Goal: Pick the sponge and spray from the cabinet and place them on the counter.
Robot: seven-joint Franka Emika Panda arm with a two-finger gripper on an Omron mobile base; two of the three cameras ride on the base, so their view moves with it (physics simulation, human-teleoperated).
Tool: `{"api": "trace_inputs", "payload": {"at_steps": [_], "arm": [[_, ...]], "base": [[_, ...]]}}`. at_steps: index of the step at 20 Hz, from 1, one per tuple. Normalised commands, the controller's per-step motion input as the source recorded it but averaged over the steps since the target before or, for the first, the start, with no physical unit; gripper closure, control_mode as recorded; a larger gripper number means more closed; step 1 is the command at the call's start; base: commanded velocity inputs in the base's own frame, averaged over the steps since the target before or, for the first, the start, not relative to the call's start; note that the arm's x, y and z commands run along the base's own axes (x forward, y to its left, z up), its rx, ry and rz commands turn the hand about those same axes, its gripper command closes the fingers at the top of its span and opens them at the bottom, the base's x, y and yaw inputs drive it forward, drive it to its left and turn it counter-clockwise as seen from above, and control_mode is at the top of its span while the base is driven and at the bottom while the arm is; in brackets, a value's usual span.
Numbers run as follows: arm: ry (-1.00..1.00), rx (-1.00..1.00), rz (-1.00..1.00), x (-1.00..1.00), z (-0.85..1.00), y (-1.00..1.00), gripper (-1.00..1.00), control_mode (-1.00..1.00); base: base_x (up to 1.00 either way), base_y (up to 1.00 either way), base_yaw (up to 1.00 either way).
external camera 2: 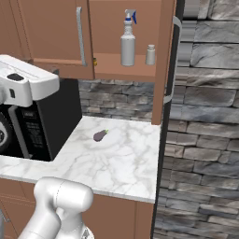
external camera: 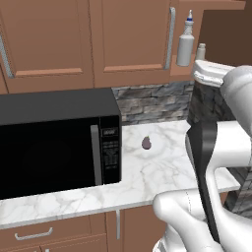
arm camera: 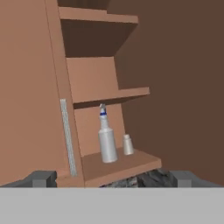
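Observation:
The spray (arm camera: 107, 142) stands upright on the lowest shelf of the open brown cabinet (arm camera: 118, 165), a pale bottle with a blue-tipped nozzle. It also shows in the base views as the spray (external camera: 185, 45) (external camera 2: 127, 44). My gripper (arm camera: 113, 179) is open, its two dark tips wide apart, and it looks at the shelf from a little above and some way off, with nothing between the fingers. The white marble counter (external camera: 162, 170) (external camera 2: 119, 161) lies beneath the cabinet. The sponge is mostly out of view.
A small white shaker bottle (arm camera: 127, 145) (external camera 2: 150, 54) stands right of the spray. A dark purple egg-shaped object (external camera: 146, 142) (external camera 2: 100, 135) lies on the counter. A black microwave (external camera: 54, 142) fills the counter's left. The open cabinet door (external camera 2: 168, 60) stands at the right beside a stone wall.

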Motion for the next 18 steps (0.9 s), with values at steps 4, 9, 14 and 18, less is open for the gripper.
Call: {"api": "trace_inputs", "payload": {"at_steps": [4,9,14,18], "arm": [[-0.18,-0.1,0.07,-0.13,0.22,0.26,-1.0,-1.0],[-0.04,-0.11,0.05,-0.02,0.06,0.17,-1.0,-1.0],[0.0,-0.07,0.07,-0.02,0.0,0.0,-1.0,-1.0],[-0.01,-0.03,0.08,0.0,0.0,0.03,-1.0,-1.0]], "base": [[0.0,0.0,0.0],[0.0,0.0,0.0],[0.0,0.0,0.0],[0.0,0.0,0.0]]}}
